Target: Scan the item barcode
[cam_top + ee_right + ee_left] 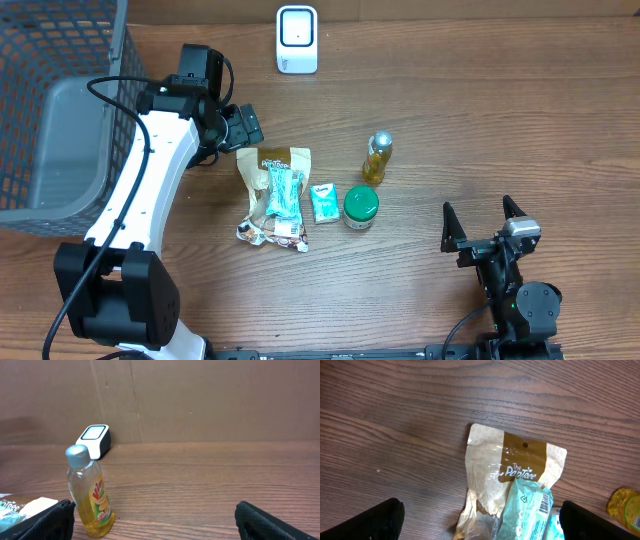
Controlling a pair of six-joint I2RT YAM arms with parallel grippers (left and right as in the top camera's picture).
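Clutter is the main hazard: the left gripper [247,125], jaws wide apart and empty, hangs over the top edge of the brown snack pouch [262,165], which lies on the desk [450,110] with a teal packet [282,192] across it. Closing lower down could pinch both or drag the pouch. The packet's barcode [545,504] seems to face up, though it is small. The scanner [297,39] stands well apart; crinkly film may slip on the way. The right gripper [484,215] rests spread and empty.
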